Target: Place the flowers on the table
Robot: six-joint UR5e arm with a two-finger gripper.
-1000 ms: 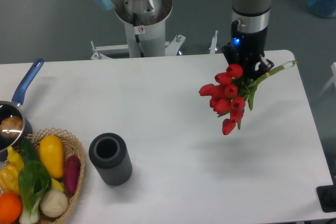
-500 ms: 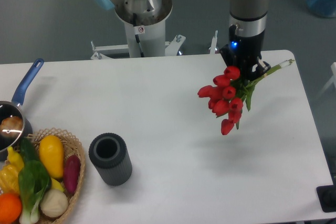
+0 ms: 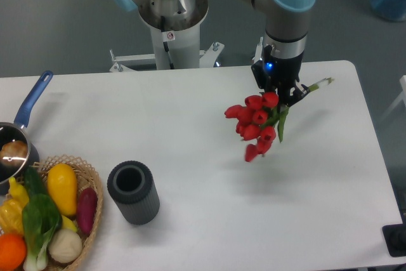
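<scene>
Your large white rectangular counter [image 3: 190, 131] with rounded corners fills most of the view. Above its right half you see the grey and light-blue robot arm [image 3: 282, 4] reaching down, its black two-finger gripper [image 3: 283, 93] with jaws clenched on the green stems of the bunch of red tulip flowers [image 3: 254, 122]. You have the bunch held clear of the counter: the red buds hang down and to the left of the gripper, while the stem ends stick out to the upper right.

At the lower left corner sits the woven wicker basket [image 3: 89, 220] of produce, holding yellow, orange, green, white and red-purple pieces. Just right of it stands the dark grey ribbed cylinder [image 3: 133, 193], upright with its open top showing. At the left edge, above the basket, you see the small metal saucepan with a blue handle [image 3: 28, 109].
</scene>
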